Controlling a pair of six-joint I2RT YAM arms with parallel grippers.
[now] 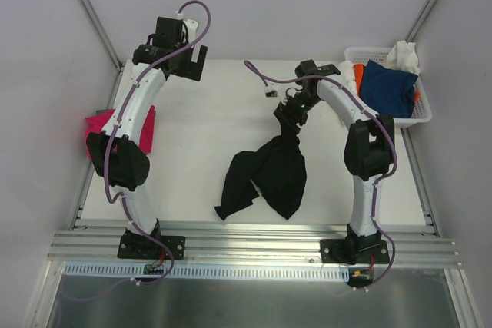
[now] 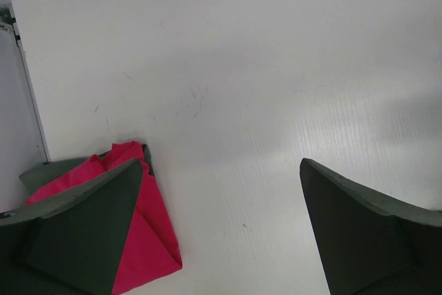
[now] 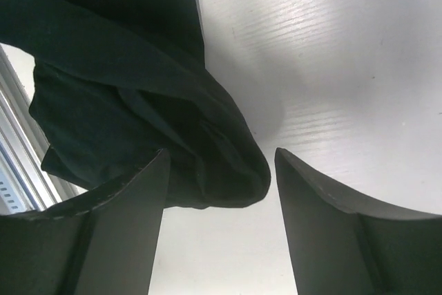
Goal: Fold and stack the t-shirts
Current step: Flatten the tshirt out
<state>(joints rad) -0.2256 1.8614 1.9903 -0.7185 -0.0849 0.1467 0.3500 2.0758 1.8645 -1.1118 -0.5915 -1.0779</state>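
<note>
Findings, from the near edge of the table, clock directions read from above with 12 at the far side.

The black t-shirt lies crumpled at mid-table. Its long axis runs roughly from 1 o'clock to 7 o'clock. The 1 o'clock end is drawn up into a narrow peak, and the wide end is spread toward the near rail.

The right gripper hovers above that peak. In its wrist view a thick bunch of black cloth fills most of the space between the two fingers. The bunch lies below the fingers, with only a sliver of table showing beside one of them. The jaws are partly spread above the bunch. They have not yet bitten.

The left gripper hangs over bare table at 11 o'clock, jaws spread wide and holding nothing. It is well apart from the black shirt, so the right arm is clearly the nearer one.

The magenta t-shirt lies folded at the table's 9 o'clock edge, partly under the left arm.

The basket at 2 o'clock holds the blue t-shirt, with orange and white cloth beside it.

Assessment: the next move depends on the shirt trailing toward 7 o'clock below the right jaws. Raising the peak should let the shirt hang along that axis. A loose bunch may slip.
</note>
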